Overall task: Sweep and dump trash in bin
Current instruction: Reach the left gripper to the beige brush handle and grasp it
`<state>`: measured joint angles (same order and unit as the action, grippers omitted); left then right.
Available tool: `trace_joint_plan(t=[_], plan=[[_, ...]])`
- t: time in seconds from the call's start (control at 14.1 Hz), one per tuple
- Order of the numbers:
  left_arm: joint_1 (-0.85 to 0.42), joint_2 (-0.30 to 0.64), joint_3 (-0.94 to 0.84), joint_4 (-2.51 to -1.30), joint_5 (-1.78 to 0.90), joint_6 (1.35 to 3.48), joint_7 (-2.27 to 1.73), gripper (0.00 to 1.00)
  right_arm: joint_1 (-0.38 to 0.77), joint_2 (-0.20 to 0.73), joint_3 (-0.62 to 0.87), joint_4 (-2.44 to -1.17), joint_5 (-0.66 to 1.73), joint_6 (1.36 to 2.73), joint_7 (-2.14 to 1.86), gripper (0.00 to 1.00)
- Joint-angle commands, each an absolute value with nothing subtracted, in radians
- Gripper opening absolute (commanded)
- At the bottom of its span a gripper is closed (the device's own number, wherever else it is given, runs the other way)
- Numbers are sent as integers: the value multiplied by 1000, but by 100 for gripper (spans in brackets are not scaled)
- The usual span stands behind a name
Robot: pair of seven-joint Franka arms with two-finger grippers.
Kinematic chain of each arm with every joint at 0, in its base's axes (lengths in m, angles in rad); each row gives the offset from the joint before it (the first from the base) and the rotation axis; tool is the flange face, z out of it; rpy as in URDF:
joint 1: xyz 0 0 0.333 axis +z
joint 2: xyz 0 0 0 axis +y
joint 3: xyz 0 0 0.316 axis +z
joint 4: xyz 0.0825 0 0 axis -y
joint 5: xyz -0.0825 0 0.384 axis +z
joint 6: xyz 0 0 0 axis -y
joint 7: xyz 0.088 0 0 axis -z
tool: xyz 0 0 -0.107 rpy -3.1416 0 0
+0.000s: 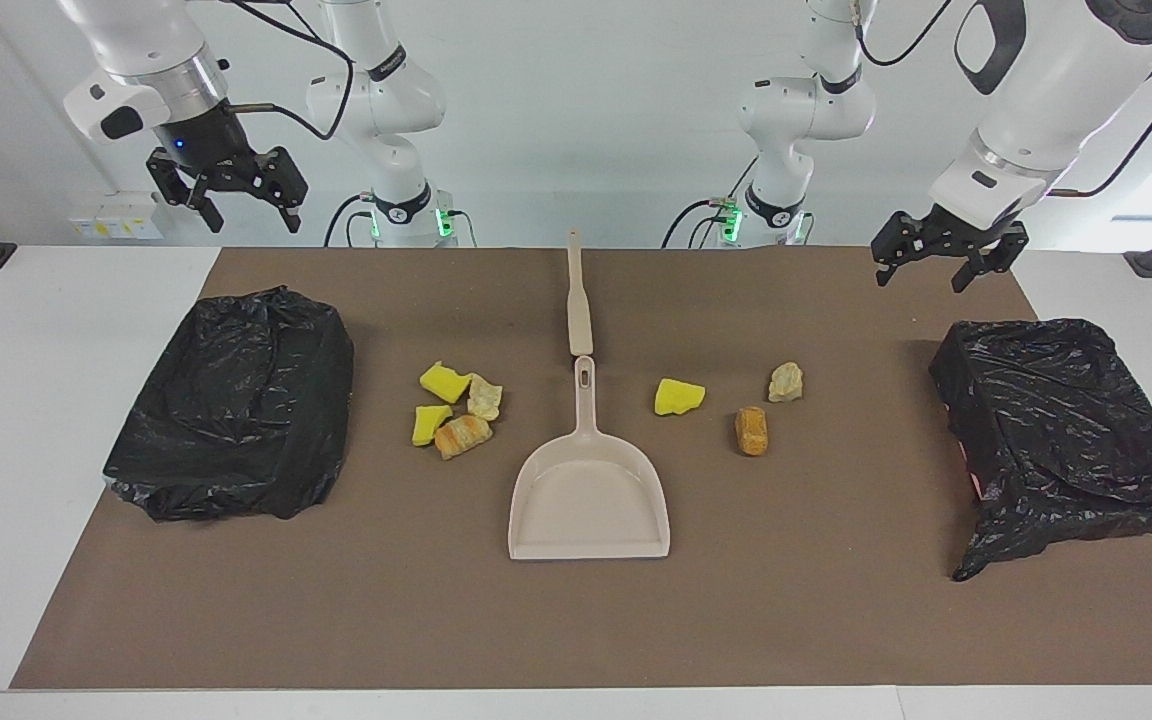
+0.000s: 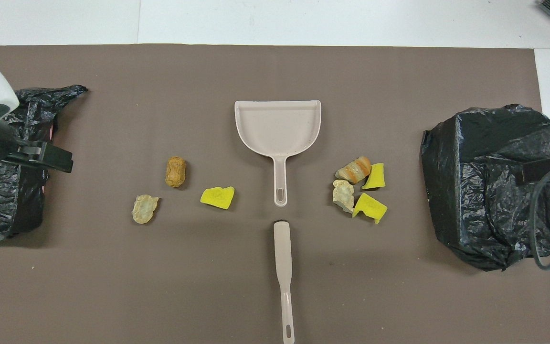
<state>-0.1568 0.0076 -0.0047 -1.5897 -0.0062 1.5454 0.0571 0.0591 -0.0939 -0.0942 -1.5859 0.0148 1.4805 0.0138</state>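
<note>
Several pieces of trash lie on the brown mat. A cluster of two yellow sponge chunks, a pale lump and an orange-brown lump lies toward the right arm's end, and shows in the overhead view. A yellow chunk, a brown lump and a pale lump lie toward the left arm's end. The beige dustpan lies between the groups, with the brush nearer the robots. My right gripper and left gripper hang raised, open and empty.
A bin lined with a black bag stands at the right arm's end, under the right gripper. Another bin stands at the left arm's end, under the left gripper. The brown mat covers most of the white table.
</note>
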Motion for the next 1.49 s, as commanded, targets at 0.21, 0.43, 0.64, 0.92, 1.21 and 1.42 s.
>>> trace_joint_plan(t=[0.21, 0.43, 0.64, 0.92, 1.21, 1.42], plan=[[-372, -93, 3, -1822, -2, 1712, -156, 100, 51, -94, -87, -1578, 23, 1433, -11, 100], [-489, -95, 3, -1880, -30, 1765, -259, 100, 51, -94, -87, -1578, 25, 1433, -11, 100], [-616, -92, 3, -1943, -34, 1840, -391, 100, 51, -94, -87, -1578, 23, 1433, -11, 100], [-803, -42, 3, -2063, -34, 1960, -567, 100, 51, -94, -87, -1578, 23, 1433, -11, 100], [-937, -14, 2, -2187, -34, 2178, -715, 100, 51, -94, -87, -1578, 23, 1433, -11, 100], [-1006, -5, 2, -2226, -57, 2221, -765, 100, 51, -94, -87, -1578, 23, 1433, -11, 100]])
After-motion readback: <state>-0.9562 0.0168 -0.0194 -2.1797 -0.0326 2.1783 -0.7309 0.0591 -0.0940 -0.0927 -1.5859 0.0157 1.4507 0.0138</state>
